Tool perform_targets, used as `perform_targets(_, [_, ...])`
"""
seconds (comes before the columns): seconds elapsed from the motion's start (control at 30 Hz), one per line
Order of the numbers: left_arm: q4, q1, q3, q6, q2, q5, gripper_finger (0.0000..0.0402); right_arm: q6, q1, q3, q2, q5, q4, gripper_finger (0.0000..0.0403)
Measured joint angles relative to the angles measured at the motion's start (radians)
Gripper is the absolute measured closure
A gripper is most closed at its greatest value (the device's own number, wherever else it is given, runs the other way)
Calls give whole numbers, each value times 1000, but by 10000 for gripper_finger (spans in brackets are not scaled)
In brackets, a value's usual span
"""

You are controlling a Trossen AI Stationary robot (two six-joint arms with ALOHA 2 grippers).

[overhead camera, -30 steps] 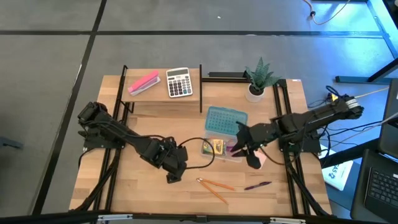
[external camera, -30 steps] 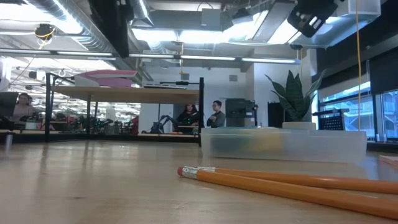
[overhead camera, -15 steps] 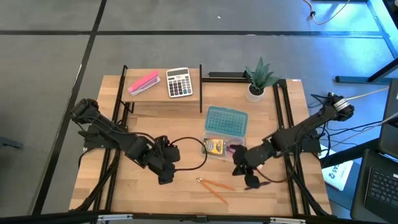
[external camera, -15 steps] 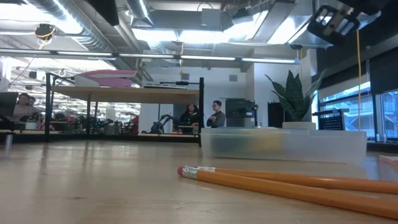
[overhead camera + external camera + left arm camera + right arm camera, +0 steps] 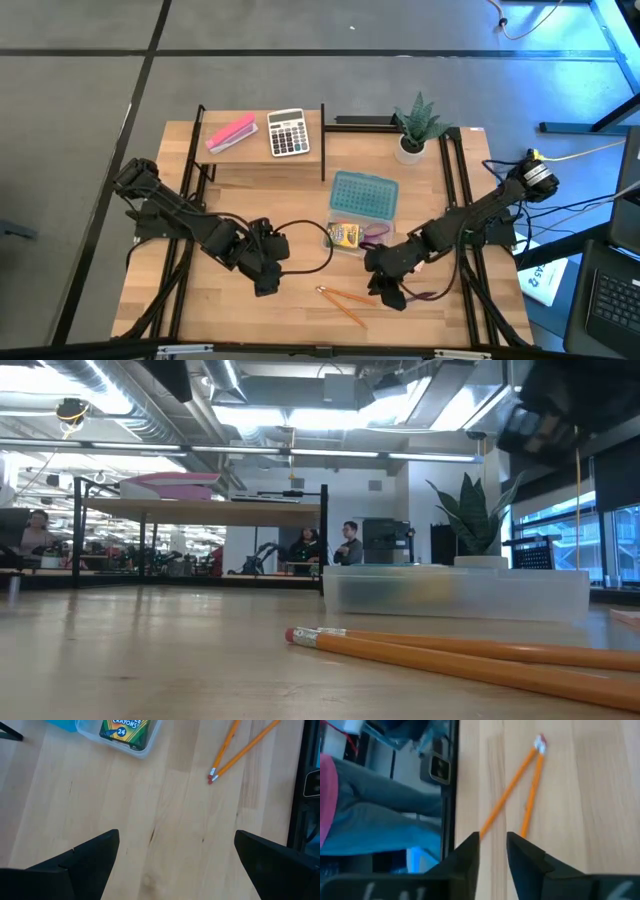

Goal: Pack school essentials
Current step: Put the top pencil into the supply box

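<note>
We see the two orange pencils with red erasers [image 5: 343, 303] lying crossed on the bare wooden table [image 5: 200, 300], near its front edge, in front of the clear plastic box [image 5: 362, 240] holding the yellow-green crayon box [image 5: 345, 236]. The right gripper [image 5: 388, 293] hangs just beside the pencils' far ends, its fingers [image 5: 525, 852] set narrowly apart and holding nothing. To the other side, the left gripper [image 5: 263, 281] hovers over bare wood with its fingers [image 5: 95, 852] spread wide.

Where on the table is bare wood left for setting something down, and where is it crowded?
Bare wood lies between the shelf and the left gripper, left of the clear bin. A smaller patch sits beside the plant. It is crowded at the front, where the right gripper hovers by the two orange pencils.
</note>
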State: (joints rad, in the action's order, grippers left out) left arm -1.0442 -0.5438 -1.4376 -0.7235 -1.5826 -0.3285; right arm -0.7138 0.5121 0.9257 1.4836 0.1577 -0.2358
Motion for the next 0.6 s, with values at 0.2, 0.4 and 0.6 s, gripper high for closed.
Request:
perform_targets(0.2, [-3,0,0,34,0,-3,12,165,15,0,63,-14,139,289])
perform_targets(0.4, [-3,0,0,49,0,-3,12,165,29,0,160,-64,137,288])
perform_targets(0.6, [-2,-3,0,92,0,1,12,150,29,0,251,-60,171,288])
